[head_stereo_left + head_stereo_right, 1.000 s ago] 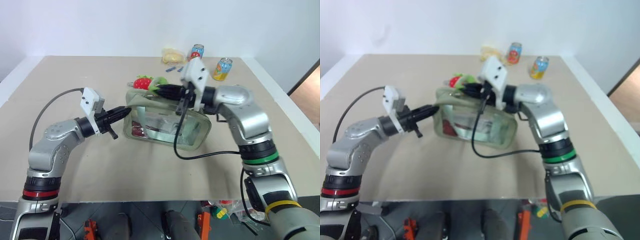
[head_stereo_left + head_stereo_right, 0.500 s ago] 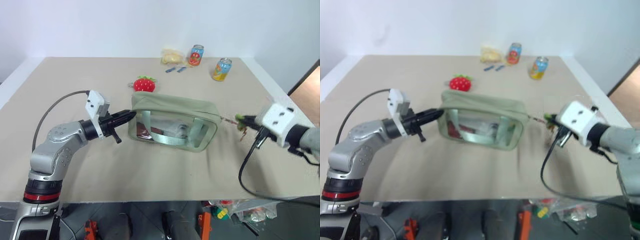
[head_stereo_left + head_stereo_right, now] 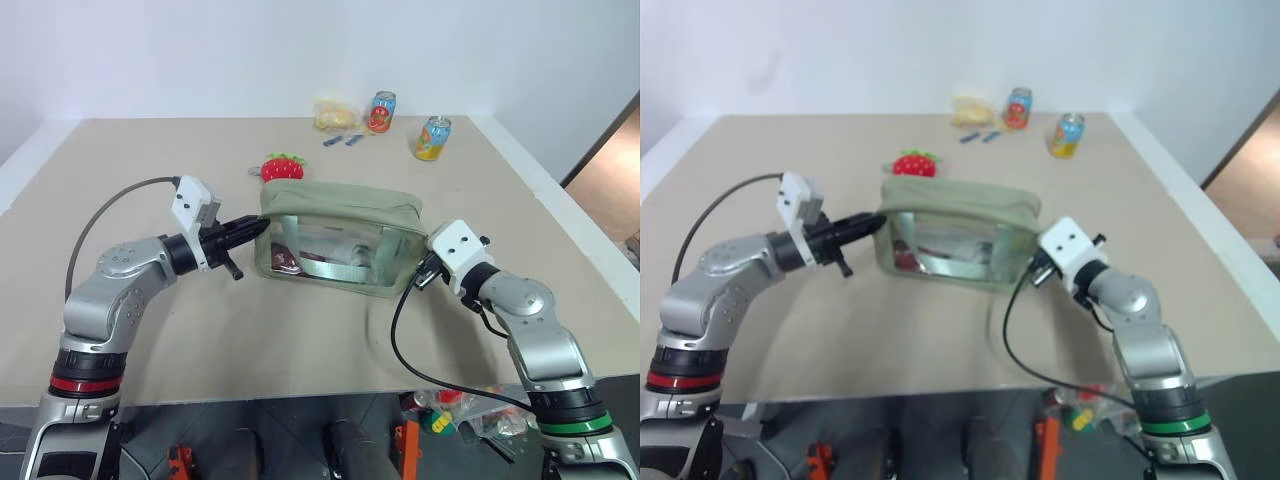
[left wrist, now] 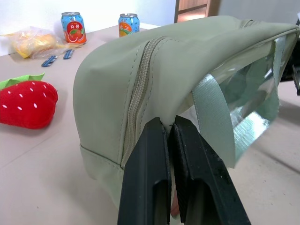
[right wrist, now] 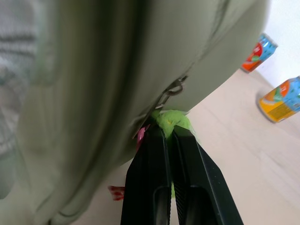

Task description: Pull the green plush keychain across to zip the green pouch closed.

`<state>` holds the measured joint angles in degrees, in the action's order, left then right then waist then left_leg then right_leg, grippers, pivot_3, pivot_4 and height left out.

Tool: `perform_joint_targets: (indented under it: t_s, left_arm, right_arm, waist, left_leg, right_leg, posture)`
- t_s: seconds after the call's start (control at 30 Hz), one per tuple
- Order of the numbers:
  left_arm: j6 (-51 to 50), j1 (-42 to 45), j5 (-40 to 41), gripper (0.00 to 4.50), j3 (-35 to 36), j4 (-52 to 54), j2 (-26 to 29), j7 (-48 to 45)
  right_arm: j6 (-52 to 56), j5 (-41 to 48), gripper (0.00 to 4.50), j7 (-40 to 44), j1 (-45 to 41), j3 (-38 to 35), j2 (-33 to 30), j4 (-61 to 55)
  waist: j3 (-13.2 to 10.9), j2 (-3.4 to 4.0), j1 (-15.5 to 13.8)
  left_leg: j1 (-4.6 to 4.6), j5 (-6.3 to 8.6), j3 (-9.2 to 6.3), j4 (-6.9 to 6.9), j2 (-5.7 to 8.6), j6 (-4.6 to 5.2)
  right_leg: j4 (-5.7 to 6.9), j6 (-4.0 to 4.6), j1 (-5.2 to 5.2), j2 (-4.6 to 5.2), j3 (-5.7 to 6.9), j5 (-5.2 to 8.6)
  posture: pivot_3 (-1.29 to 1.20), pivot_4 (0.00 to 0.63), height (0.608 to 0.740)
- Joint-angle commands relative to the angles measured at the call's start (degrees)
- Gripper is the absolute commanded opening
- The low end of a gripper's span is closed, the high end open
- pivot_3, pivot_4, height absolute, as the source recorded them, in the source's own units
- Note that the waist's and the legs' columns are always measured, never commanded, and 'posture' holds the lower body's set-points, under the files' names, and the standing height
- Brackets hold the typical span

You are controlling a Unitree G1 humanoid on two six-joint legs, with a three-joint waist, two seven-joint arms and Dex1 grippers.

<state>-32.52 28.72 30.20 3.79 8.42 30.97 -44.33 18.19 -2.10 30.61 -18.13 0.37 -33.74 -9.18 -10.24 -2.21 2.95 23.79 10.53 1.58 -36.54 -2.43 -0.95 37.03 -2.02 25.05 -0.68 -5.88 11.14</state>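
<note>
The right gripper (image 5: 168,133), which a second ago was raised over the top of the green pouch (image 3: 340,235) near its left end, now sits low at the pouch's right end, close to the table (image 3: 300,340). Its two black fingers are pressed together on the green plush keychain (image 5: 171,119), which has travelled with it from the left part of the top to the right end wall. The metal ring joining the keychain to the pouch shows just above the plush in the right wrist view. The zipper along the top of the pouch now looks drawn shut, where earlier the top gaped. The left gripper (image 4: 168,129) has kept its place at the pouch's left end, its fingers clamped on the fabric there, just beside the end of the zipper seam.

Counted: one pouch, one keychain, one red strawberry plush (image 3: 283,167) just behind the pouch, two drink cans (image 3: 380,112) at the far edge, one yellowish bag (image 3: 335,117) beside them, and two small blue clips (image 3: 341,141) in front of that bag.

The left arm reaches in from the left with its gripper about level, pointing right at the pouch. The right arm is bent low, its gripper pointing left and slightly down toward the pouch's end.
</note>
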Motion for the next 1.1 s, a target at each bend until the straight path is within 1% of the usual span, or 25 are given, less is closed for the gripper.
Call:
perform_joint_targets:
  t_s: [0.03,0.3,0.5,0.63,0.7,0.73,0.77,0.8,0.93,0.97,1.0,1.07,1.1]
  left_arm:
    - [0.3,0.7,-0.4,0.0,-0.1,0.2,0.5,-0.4]
    - [0.7,1.2,-0.6,0.0,-0.4,-0.4,-0.2,-0.2]
    - [0.6,1.3,-0.5,0.0,-0.2,-0.3,-0.4,-0.3]
    - [-2.0,1.8,2.2,0.0,0.9,-0.1,-0.2,-1.1]
    - [-3.5,2.2,3.7,0.0,1.6,0.2,0.0,-1.2]
    - [-4.1,2.5,4.1,0.72,2.0,0.3,0.2,-1.1]
    - [-4.4,2.8,4.1,0.92,2.2,0.4,0.5,-1.1]
    - [-4.5,3.1,4.1,1.33,2.3,0.4,0.8,-1.2]
    - [-5.1,3.8,4.2,2.71,3.1,0.5,2.3,-2.0]
    - [-5.2,3.8,4.4,3.1,3.3,0.6,2.6,-2.0]
    - [-5.2,3.8,4.5,3.36,3.4,0.7,2.9,-2.2]
    - [-5.2,3.6,4.7,4.11,3.5,1.0,3.4,-2.3]
    - [-5.3,3.6,4.7,4.41,3.5,1.1,3.4,-2.3]
  right_arm:
    - [-0.4,-0.4,0.02,0.3,1.7,0.6,-0.2,-1.5]
    - [-2.2,-1.1,0.02,0.7,6.1,1.6,-0.1,-0.5]
    - [-2.8,-0.6,0.02,-0.4,4.2,0.4,0.7,0.2]
    - [-0.3,5.9,0.02,0.4,1.9,-3.6,3.0,-1.6]
    - [1.9,9.6,0.65,1.5,1.0,-5.7,3.4,-3.2]
    - [2.6,11.3,1.04,1.7,0.6,-6.9,3.5,-3.9]
    - [3.4,12.8,1.23,2.0,0.2,-7.9,3.5,-4.6]
    - [4.1,14.2,1.68,2.3,-0.1,-8.9,3.3,-5.2]
    - [7.7,20.6,3.07,4.8,-1.0,-13.5,1.1,-8.4]
    - [8.3,21.7,3.45,5.4,-0.8,-14.3,0.4,-9.2]
    - [8.6,22.8,3.69,6.3,-0.4,-15.1,-0.5,-10.2]
    - [9.3,24.5,4.45,7.4,0.8,-16.5,-2.0,-11.7]
    - [9.7,25.2,4.5,7.6,1.2,-17.0,-2.5,-12.2]
  waist:
    - [0.0,-0.02,-0.1]
    - [0.0,-0.04,-0.1]
    - [0.0,-0.04,-0.1]
    - [0.0,-0.04,-0.1]
    - [0.0,-0.03,-0.1]
    - [0.0,-0.03,-0.1]
    - [0.0,-0.03,-0.1]
    - [0.0,-0.03,-0.1]
    - [0.0,-0.02,-0.1]
    - [0.0,-0.02,-0.1]
    - [0.0,-0.02,-0.1]
    - [0.0,-0.02,-0.1]
    - [0.0,-0.02,-0.1]
  left_leg:
    - [0.0,0.0,-0.02,0.06,0.0,0.0]
    - [-0.04,0.04,-0.1,0.18,-0.03,0.0]
    - [-0.04,0.03,-0.06,0.04,-0.02,0.01]
    - [-0.03,0.02,-0.04,0.02,-0.02,0.01]
    - [0.0,0.02,-0.04,0.02,-0.02,0.02]
    - [0.03,0.02,-0.04,0.02,-0.02,0.02]
    - [0.07,0.02,-0.04,0.02,-0.02,0.02]
    - [0.14,0.02,-0.04,0.03,-0.01,0.02]
    - [0.23,0.04,-0.08,0.13,-0.02,0.01]
    - [0.23,0.04,-0.09,0.16,-0.02,0.02]
    - [0.23,0.06,-0.11,0.19,-0.03,0.04]
    - [0.24,0.11,-0.12,0.21,-0.03,0.08]
    - [0.24,0.14,-0.12,0.22,-0.03,0.09]
  right_leg:
    - [0.01,-0.05,0.01,-0.01,0.0,-0.03]
    - [0.06,-0.1,0.04,-0.08,0.04,-0.06]
    - [0.04,-0.09,0.01,-0.06,0.0,-0.05]
    - [0.04,-0.09,0.02,-0.06,-0.03,-0.05]
    - [0.04,-0.09,0.03,-0.06,-0.03,-0.05]
    - [0.04,-0.09,0.06,-0.06,-0.03,-0.05]
    - [0.04,-0.09,0.08,-0.06,-0.03,-0.05]
    - [0.04,-0.09,0.13,-0.06,-0.03,-0.06]
    - [0.05,-0.15,0.23,-0.08,0.0,-0.09]
    - [0.05,-0.17,0.24,-0.08,0.0,-0.1]
    - [0.05,-0.17,0.24,-0.09,0.03,-0.1]
    - [0.05,-0.15,0.25,-0.1,0.03,-0.09]
    - [0.05,-0.14,0.25,-0.1,0.04,-0.08]
  posture:
    - [0.0,0.15,0.74]
    - [0.0,0.15,0.74]
    - [0.0,0.15,0.74]
    - [0.0,0.15,0.74]
    - [0.0,0.15,0.74]
    - [0.0,0.15,0.74]
    - [0.0,0.15,0.74]
    - [0.0,0.15,0.74]
    - [0.0,0.15,0.74]
    - [0.0,0.15,0.74]
    - [0.0,0.15,0.74]
    - [0.0,0.15,0.74]
    - [0.0,0.15,0.74]
